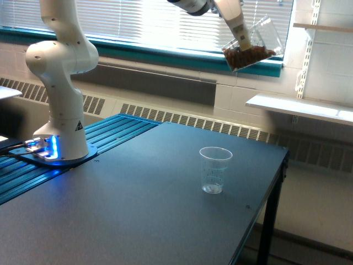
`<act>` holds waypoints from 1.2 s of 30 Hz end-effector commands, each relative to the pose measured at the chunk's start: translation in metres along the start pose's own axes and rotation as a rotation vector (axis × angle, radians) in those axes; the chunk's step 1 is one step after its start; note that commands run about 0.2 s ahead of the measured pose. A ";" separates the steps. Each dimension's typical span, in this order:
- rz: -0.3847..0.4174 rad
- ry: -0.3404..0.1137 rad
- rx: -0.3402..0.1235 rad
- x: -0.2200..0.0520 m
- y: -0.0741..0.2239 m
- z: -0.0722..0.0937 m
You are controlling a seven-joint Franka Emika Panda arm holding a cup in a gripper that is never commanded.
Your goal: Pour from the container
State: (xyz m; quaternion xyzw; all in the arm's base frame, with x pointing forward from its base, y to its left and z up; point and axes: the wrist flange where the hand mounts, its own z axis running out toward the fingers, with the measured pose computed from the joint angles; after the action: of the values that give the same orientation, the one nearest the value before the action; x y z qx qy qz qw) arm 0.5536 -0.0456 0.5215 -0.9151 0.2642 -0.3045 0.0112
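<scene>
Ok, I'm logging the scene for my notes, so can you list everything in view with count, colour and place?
container: one, clear with brown granules, tilted, held high above the table at the exterior view's upper right.
small cup: one, clear with printed marks, upright on the table, seemingly empty.
table: one, dark grey, filling the foreground.
blue ribbed surface: one, under the robot base.
window blinds: white, along the back wall above a teal sill.
wall shelves: two, white and wood-toned, on the exterior view's right.
robot arm: one, white, base at the exterior view's left.
gripper: one, clamped on the container.
</scene>
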 end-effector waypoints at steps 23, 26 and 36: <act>-0.220 0.088 0.006 -0.100 0.048 -0.021; -0.217 0.115 0.019 -0.117 0.047 -0.025; -0.194 0.089 0.005 -0.182 0.054 -0.012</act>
State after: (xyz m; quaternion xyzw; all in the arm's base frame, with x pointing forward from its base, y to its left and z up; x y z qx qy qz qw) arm 0.4141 -0.0102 0.4440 -0.9259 0.1252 -0.3533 -0.0467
